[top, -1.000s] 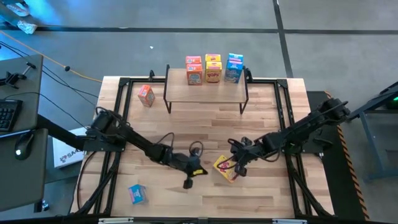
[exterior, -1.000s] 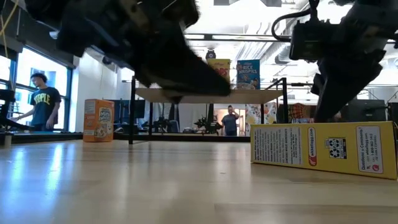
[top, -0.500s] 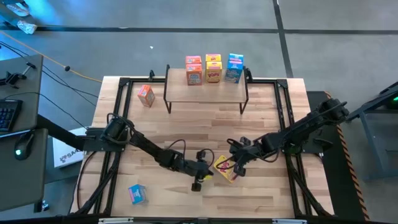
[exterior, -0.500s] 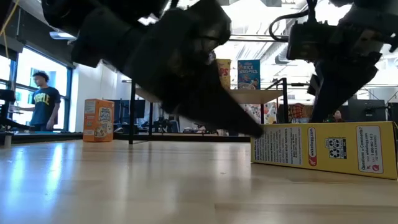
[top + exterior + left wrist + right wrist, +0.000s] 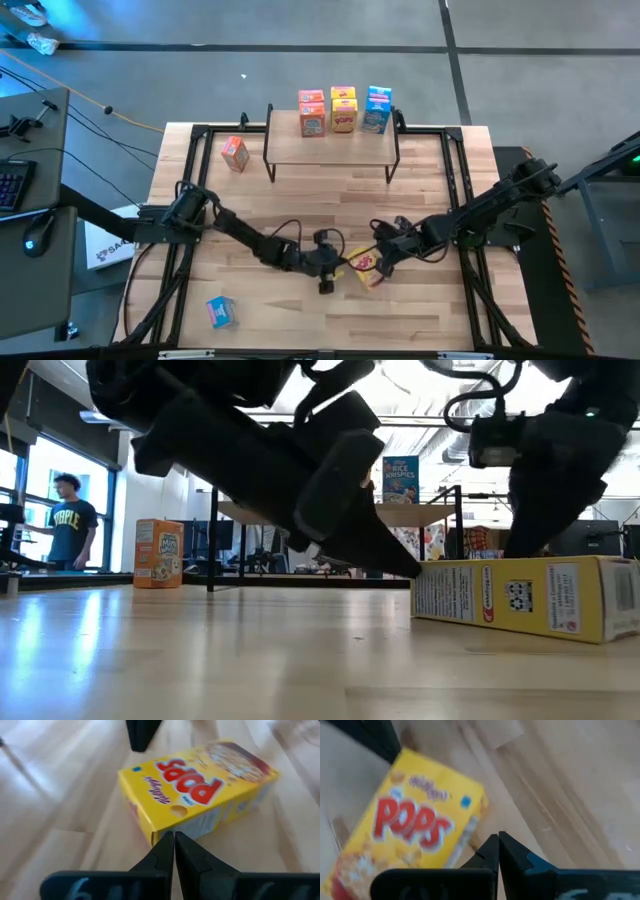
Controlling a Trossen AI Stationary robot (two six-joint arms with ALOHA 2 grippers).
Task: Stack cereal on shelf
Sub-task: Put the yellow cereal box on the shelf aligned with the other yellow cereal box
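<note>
A yellow cereal box (image 5: pixel 366 270) lies flat, front up, on the table's near middle. My left gripper (image 5: pixel 341 267) is shut, its tips at the box's left end (image 5: pixel 174 838). My right gripper (image 5: pixel 379 264) is shut and points down at the box's right side (image 5: pixel 498 841). The shelf (image 5: pixel 332 140) stands at the far edge on thin black legs. It carries orange (image 5: pixel 311 112), yellow (image 5: pixel 343 110) and blue (image 5: pixel 377 108) boxes. An orange box (image 5: pixel 234 152) stands left of the shelf. A blue box (image 5: pixel 220 311) lies at the near left. My left gripper touches the yellow box's near left corner (image 5: pixel 159 831) with its shut fingertips (image 5: pixel 408 568). The fingers slant down from the table's left. The box lies flat on the table. My right gripper's shut tips stand right beside the box's long right side (image 5: pixel 472 832); I cannot tell whether they touch.
Black frame rails (image 5: pixel 200 170) run along the table's left and right sides. Bare wood lies between the shelf and the yellow box. A person (image 5: pixel 68 525) stands in the room beyond the table's far left.
My left gripper has gone down and toward the table's right edge, tipping lower, until its shut tips met the yellow box's left end. The box has turned a little where it lies on the table. My right gripper stays beside it.
</note>
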